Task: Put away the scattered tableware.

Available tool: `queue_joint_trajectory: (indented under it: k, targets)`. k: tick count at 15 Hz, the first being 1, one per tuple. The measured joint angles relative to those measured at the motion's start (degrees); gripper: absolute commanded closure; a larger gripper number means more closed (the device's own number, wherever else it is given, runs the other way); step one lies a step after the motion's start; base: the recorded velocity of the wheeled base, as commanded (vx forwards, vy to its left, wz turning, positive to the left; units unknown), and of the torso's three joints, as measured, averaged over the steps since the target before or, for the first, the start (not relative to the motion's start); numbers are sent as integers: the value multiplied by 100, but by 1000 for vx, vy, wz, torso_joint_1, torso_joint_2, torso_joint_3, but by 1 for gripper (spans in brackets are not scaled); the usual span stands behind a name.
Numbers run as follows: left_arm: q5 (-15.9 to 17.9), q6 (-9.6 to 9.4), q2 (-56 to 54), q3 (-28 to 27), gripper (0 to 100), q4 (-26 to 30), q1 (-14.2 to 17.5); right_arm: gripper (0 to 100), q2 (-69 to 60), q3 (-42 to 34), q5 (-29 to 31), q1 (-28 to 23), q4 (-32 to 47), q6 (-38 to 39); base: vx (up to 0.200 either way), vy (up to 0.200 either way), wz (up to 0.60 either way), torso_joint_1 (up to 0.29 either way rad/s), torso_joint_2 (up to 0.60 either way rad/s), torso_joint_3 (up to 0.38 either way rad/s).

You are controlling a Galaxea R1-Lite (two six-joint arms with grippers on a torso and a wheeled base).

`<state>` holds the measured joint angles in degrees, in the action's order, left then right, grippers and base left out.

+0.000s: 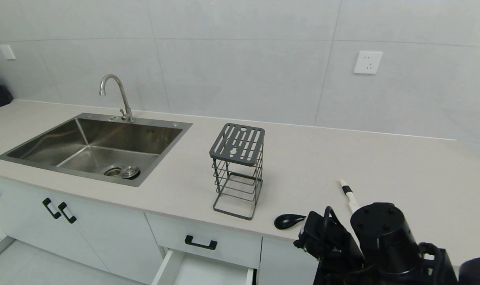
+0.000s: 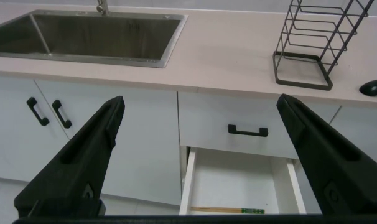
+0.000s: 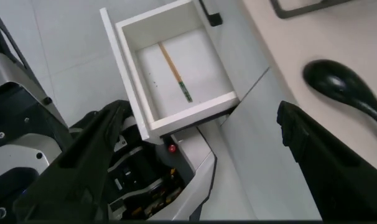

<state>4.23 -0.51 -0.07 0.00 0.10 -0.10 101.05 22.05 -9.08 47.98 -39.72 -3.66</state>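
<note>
Both end effectors are open and carry nothing: the left end effector (image 2: 200, 111) hangs in front of the cabinets, facing the open drawer (image 2: 238, 177), and the right end effector (image 3: 204, 115) is held off the front of the bench (image 1: 382, 158), looking down on the drawer and the black spoon (image 1: 289, 221). The spoon lies flat just beside the front edge of the bench. A sideways nudge from one finger during the approach would likely push it over the edge, and it would fall to the floor, since the drawer is offset toward the sink side. Expect a poor grip on the thin, low handle. If you descend too far, the fingers will probably scrape the bench, and if you close off-centre the spoon may pivot out. A white utensil with a black band (image 1: 347, 193) lies farther back, with its near end hidden behind the right arm, so you cannot confirm its shape or orientation before reaching. The wire rack (image 1: 238, 170) stands near the spoon and looks light, so a wide swing of the arm could tip it. The drawer projects into the arm's path, and chopsticks (image 3: 175, 70) already lie inside it. Release low, because a drop from height could bounce the item out
</note>
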Motion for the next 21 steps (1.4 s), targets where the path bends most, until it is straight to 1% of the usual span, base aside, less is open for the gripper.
queue_joint_trajectory:
  k: [2,6,12,15,18,21]
  targets:
    - [0,2,0,0,0,0,2,0,-113,-20,5,-258,1,-24,0,0,0,0,0,0]
    - [0,2,0,0,0,0,2,0,20,289,-5,-1052,57,-252,0,0,0,0,0,0]
    - [-2,2,0,0,0,0,2,0,844,939,13,-1356,23,-310,0,0,0,0,0,0]
    - [0,2,0,0,0,0,2,0,1036,975,6,-1670,17,-334,0,0,0,0,0,0]
    - [0,0,0,0,0,0,2,0,1270,984,-38,-1959,20,-720,0,0,0,0,0,0]
    - [0,2,0,0,0,0,2,0,1399,992,-208,-2304,15,-866,0,0,0,0,0,0]
